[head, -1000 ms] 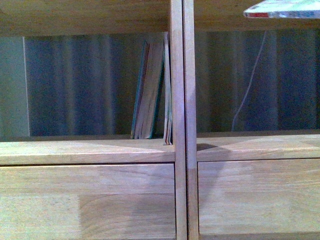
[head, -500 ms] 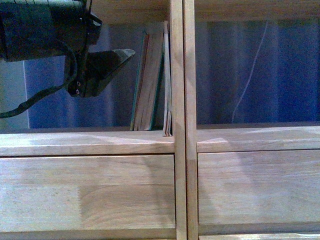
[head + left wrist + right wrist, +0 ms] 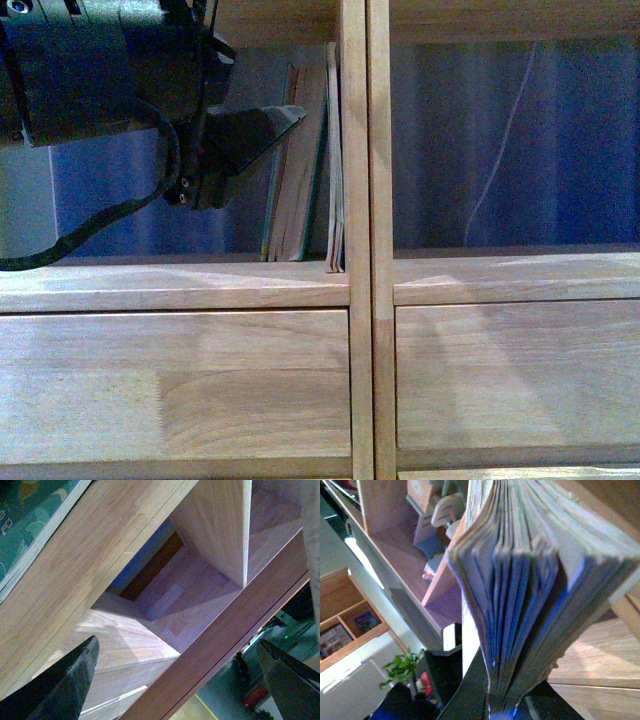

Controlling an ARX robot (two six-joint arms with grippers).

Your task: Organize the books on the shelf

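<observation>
1. Left compartment of the shelf [image 3: 200, 285]: the books [image 3: 305, 170] stand leaning on the centre upright [image 3: 355, 200]. I judge the step is bringing my open left gripper to the booklet in my right one, so take hold of it slowly, not on loose page edges.
2. My left gripper [image 3: 177, 647] hovers just beside the books, fingers spread wide, nothing between them.
3. My right gripper [image 3: 502, 707], out of the front view, clamps the booklet [image 3: 530, 605], pages fanning.
</observation>
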